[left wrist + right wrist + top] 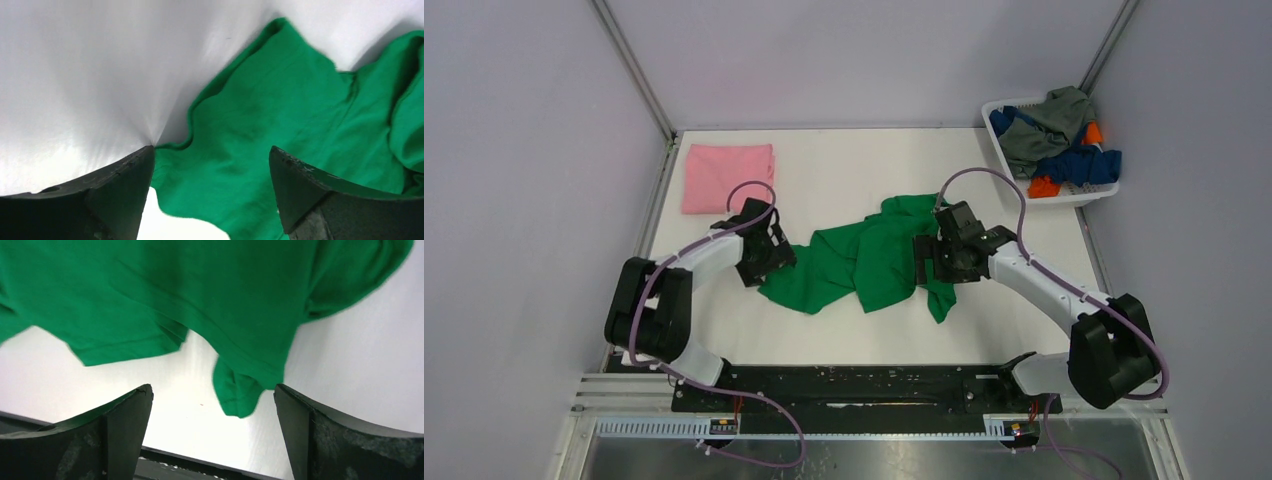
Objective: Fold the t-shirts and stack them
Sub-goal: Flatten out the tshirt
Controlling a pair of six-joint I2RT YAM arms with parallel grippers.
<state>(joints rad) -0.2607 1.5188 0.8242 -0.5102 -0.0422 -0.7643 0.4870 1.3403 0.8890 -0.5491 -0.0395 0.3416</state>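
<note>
A bright green t-shirt (864, 258) lies crumpled in the middle of the table. My left gripper (769, 258) is open over its left edge; in the left wrist view the green fabric (280, 130) lies between and beyond the fingers. My right gripper (932, 258) is open at the shirt's right side; in the right wrist view the green shirt (200, 295) hangs above the open fingers, with a sleeve tip between them. A folded light pink t-shirt (727, 176) lies at the back left. Grey-olive, dark blue and orange shirts (1052, 145) are piled in the basket.
A white slotted basket (1008, 152) stands at the back right corner. Grey walls enclose the table on three sides. A black rail (854, 385) with the arm bases runs along the near edge.
</note>
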